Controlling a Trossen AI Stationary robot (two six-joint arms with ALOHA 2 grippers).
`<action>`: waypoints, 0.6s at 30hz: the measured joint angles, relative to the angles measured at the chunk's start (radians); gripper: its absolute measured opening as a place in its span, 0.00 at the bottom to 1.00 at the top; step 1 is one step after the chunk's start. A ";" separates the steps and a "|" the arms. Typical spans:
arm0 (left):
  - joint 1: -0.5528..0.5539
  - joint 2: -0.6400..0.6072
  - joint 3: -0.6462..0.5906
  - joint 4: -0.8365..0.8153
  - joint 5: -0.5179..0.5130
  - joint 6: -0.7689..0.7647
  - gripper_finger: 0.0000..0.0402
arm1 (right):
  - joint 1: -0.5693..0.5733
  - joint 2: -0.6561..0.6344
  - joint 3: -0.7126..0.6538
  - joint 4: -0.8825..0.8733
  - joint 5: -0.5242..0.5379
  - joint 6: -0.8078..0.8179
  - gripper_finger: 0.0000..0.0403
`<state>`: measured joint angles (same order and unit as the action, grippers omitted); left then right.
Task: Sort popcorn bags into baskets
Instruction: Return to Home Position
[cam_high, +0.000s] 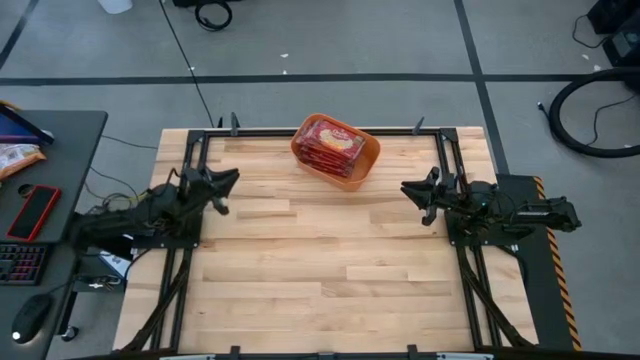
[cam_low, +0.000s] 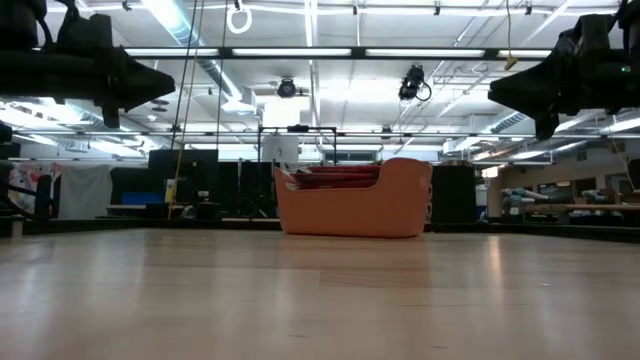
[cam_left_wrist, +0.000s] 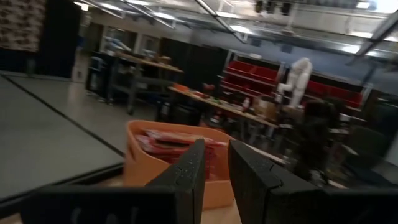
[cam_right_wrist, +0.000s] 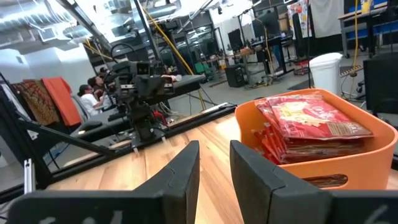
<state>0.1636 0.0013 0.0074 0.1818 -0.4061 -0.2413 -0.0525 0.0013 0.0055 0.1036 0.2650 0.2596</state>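
- Orange tub (cam_high: 336, 152) sat on the wooden table (cam_high: 320, 280), at the middle of its far edge and turned at a slant to it.
- Red popcorn bags (cam_right_wrist: 314, 121) all lay inside the tub in a stack, the top one face up. A few more stood on edge against the stack's side. The exact count could not be read.
- No bags lay loose on the table top.
- Left gripper (cam_left_wrist: 213, 144) hung over the table's left side, lifted well clear of the wood and pointing toward the tub. Its fingers were drawn close, with only a narrow slit between them and nothing held.
- Right gripper (cam_right_wrist: 214, 146) hung over the right side, likewise raised and facing inward. Its fingers were equally close and held nothing.
- Both grippers were well apart from the tub, one to either side of it.
- Beyond the table, people (cam_right_wrist: 93, 93) sat in the room.
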 joint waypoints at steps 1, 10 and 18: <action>0.015 0.000 0.000 0.000 0.000 0.000 0.18 | 0.000 0.000 0.000 0.000 0.000 0.000 0.23; 0.069 0.000 0.000 0.000 0.000 0.000 0.18 | 0.057 0.000 0.000 0.000 0.002 0.000 0.23; 0.055 0.000 0.000 0.000 0.000 0.000 0.18 | 0.068 0.000 0.000 0.009 0.002 0.000 0.23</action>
<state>0.2184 0.0010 0.0071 0.1822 -0.4061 -0.2413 0.0155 0.0017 0.0055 0.1123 0.2665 0.2596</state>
